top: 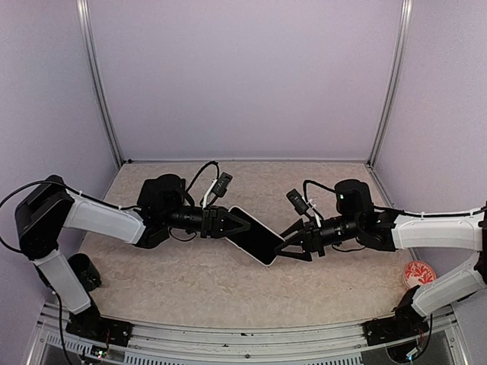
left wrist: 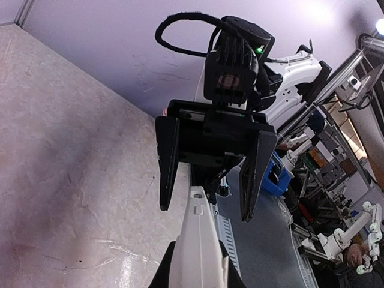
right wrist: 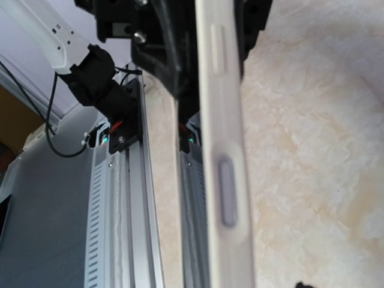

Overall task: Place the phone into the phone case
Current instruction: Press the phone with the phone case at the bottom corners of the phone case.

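Black fingers of the left gripper [top: 237, 224] are clamped tight on one end of the phone [top: 257, 237], that arm stretched low and level from the left, wrist pointing to the middle of the table [top: 190, 289]. Facing it, the right gripper [top: 288, 245] comes in from the other side on an equally flat, outstretched arm, and its jaws stand apart around the phone's free end. The phone hangs in the air between the two, dark screen up, tilted down toward the right. Count it off: two arms, one phone, and one red-and-white disc [top: 418, 274] out by the right arm's base. The left wrist camera looks straight down the phone's pale edge at the right gripper's spread fingers [left wrist: 168, 162], one on each side with daylight between them and the phone. The right wrist camera gives what the overhead cannot: that edge close up, with raised side buttons [right wrist: 227, 192] moulded into a milky rim. That rim looks like the phone case [right wrist: 216, 90] wrapped round the phone, though from edge-on I cannot be sure.
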Robot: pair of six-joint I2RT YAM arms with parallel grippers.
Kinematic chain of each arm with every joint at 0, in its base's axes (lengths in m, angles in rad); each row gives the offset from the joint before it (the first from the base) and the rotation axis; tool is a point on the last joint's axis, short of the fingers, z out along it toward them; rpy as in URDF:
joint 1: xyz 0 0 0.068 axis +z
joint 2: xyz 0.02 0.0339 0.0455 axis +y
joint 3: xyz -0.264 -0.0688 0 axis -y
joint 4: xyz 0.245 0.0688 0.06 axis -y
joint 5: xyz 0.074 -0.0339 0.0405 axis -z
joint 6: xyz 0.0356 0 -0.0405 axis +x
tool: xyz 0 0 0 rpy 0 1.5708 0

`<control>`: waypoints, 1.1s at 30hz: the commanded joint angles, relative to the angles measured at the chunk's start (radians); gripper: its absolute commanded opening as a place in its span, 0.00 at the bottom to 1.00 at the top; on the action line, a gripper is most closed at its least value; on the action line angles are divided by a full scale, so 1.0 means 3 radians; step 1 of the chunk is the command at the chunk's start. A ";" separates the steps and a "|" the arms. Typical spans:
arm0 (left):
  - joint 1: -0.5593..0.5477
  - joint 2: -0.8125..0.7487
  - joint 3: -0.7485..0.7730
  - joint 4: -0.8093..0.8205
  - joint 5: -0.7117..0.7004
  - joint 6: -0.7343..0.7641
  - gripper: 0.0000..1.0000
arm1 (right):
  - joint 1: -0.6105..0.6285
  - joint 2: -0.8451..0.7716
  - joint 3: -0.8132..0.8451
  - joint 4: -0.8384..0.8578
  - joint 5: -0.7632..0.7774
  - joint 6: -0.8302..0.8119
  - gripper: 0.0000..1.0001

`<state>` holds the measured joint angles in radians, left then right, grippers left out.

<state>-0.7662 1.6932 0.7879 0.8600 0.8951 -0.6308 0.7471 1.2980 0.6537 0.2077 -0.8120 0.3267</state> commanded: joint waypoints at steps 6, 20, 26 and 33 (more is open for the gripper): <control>0.0013 -0.0233 0.0159 -0.0303 0.0133 0.0321 0.02 | -0.0005 0.0097 0.0212 -0.0412 -0.0027 -0.0253 0.70; -0.0032 -0.0135 0.0443 -0.0970 0.0356 0.0713 0.02 | -0.0002 0.0233 0.0323 -0.0510 -0.0180 -0.0354 0.65; -0.0053 -0.0099 0.0649 -0.1625 0.0350 0.1132 0.02 | -0.0005 0.0316 0.0435 -0.0634 -0.0264 -0.0441 0.63; -0.0077 -0.0016 0.0847 -0.2127 0.0323 0.1434 0.02 | 0.0001 0.0470 0.0455 -0.0529 -0.0462 -0.0366 0.50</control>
<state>-0.7811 1.6794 0.9909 0.2996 0.9710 -0.2802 0.7471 1.4139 0.7723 0.0456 -0.8959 0.2146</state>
